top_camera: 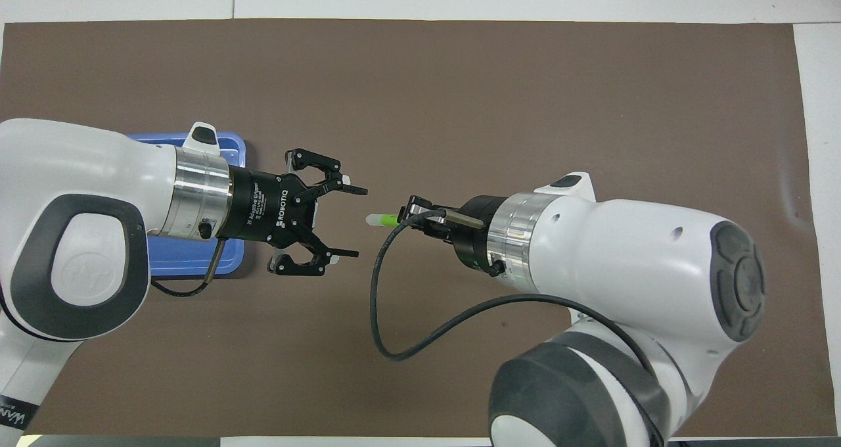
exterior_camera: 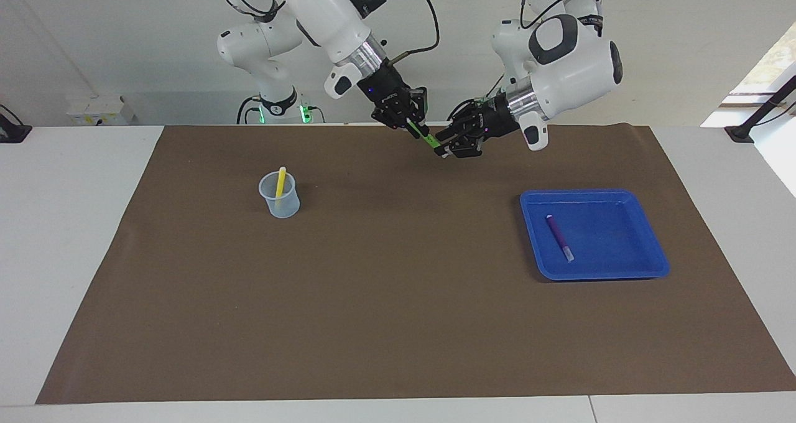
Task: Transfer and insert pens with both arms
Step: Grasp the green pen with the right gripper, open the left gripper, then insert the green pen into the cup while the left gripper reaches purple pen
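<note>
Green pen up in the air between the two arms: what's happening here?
A handover is finishing. The right gripper is shut on the green pen, and the left gripper is open and apart from it, both over the brown mat. The yellow pen stands in the clear cup; the purple pen lies in the blue tray.
</note>
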Robot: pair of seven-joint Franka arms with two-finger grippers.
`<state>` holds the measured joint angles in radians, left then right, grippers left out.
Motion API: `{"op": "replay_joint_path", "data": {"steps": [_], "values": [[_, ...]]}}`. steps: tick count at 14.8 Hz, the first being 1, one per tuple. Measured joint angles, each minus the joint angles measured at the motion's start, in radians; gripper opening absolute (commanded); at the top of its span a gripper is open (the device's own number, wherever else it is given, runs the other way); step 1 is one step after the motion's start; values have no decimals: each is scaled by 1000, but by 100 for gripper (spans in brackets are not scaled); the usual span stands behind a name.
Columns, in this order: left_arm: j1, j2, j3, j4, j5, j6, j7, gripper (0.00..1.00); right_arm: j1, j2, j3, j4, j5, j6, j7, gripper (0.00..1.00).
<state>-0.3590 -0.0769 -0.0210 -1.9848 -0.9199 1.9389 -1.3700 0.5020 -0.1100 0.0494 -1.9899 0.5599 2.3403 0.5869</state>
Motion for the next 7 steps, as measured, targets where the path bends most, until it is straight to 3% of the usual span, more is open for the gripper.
{"op": "replay_joint_path", "data": {"steps": [4,7], "values": [[10,-1,4,0,159,3,109,100,-166,2,-8,105,-107,-295,-176,0],[39,-1,6,-3,289,3,252,100,-280,2,-15,156,-310,-500,-385,0]]}}
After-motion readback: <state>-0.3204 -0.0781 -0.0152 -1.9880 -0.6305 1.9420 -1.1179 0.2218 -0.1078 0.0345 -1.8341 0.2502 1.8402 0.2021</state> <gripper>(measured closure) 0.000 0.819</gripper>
